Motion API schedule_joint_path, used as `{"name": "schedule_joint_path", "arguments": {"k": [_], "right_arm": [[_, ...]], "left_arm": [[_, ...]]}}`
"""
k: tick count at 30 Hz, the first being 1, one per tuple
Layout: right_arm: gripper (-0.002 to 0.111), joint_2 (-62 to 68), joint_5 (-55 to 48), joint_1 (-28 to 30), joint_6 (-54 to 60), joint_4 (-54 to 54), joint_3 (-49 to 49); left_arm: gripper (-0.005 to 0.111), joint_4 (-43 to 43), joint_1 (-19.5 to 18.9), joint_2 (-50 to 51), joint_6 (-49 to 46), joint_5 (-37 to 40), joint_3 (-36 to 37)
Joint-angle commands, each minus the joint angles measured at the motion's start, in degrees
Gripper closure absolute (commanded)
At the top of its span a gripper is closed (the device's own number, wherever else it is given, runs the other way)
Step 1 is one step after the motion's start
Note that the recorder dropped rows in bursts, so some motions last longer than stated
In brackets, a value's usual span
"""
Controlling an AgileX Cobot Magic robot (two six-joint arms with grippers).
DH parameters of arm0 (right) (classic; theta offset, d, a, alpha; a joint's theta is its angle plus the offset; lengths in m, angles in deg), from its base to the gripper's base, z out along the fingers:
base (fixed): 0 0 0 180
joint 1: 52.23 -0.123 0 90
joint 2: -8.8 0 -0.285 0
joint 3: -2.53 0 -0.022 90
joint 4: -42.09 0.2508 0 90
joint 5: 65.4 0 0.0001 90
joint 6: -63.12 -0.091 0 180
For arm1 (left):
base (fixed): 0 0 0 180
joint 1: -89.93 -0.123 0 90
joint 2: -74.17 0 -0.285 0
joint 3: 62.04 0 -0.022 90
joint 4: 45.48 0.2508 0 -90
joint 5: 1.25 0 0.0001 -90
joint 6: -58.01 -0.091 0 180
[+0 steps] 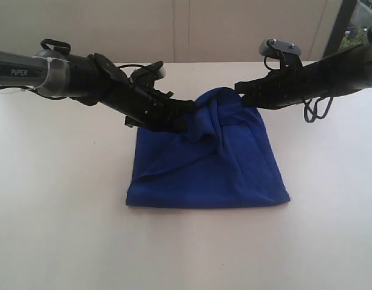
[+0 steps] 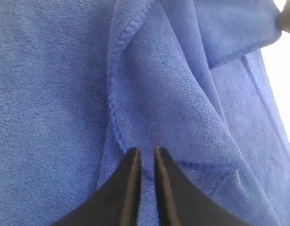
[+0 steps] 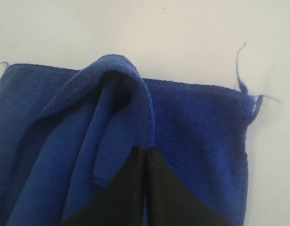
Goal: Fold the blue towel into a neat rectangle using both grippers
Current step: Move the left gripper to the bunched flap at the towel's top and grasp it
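The blue towel [image 1: 210,166] lies on the white table, folded to a rough square, its far part pulled up into a rumpled hump between the two arms. My left gripper [image 1: 187,113] comes in from the left and meets the hump's left side. In the left wrist view its jaws [image 2: 146,151] stand nearly together, with a strip of towel [image 2: 173,94] in the narrow gap. My right gripper [image 1: 239,93] holds the hump's right side. Its jaws [image 3: 146,149] are pressed together on a fold of the towel [image 3: 197,122] by the hem. A loose thread [image 3: 240,61] sticks up from one corner.
The white table [image 1: 65,217] stretches wide around the towel on every side. A pale wall stands behind it, with a dark window frame [image 1: 343,24] at the back right. Black cables [image 1: 316,109] hang under the right arm.
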Motion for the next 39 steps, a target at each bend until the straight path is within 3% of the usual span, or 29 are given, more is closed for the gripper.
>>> {"name": "schedule_joint_path", "arguments": {"k": [1,4,15,18,25,31,39], "right_arm": [[0.108,-0.4,0.3,0.4,0.7,0.0,-0.1],[0.108,-0.4,0.3,0.4,0.7,0.0,-0.1],[0.108,-0.4,0.8,0.4,-0.4,0.0,-0.1],[0.108,-0.4,0.9,0.4,-0.2,0.0,-0.1],[0.108,-0.4,0.9,0.4,-0.2,0.0,-0.1],[0.108,-0.4,0.9,0.4,-0.2,0.0,-0.1],[0.108,-0.4,0.8,0.4,1.8,-1.4,-0.1]], "left_arm": [[0.067,-1.3,0.3,0.1,-0.7,0.1,-0.4],[0.061,-2.3,1.1,1.1,-0.7,-1.3,-0.4],[0.061,-3.3,1.8,2.9,-0.7,-2.7,-0.4],[0.07,-3.3,1.8,2.9,-0.7,-2.7,-0.4],[0.107,-3.0,1.8,2.9,-0.9,-2.7,-0.4],[0.107,-2.6,1.7,2.5,-0.9,-3.1,-0.4],[0.107,4.5,1.7,-3.3,-2.3,-2.5,-0.4]]}}
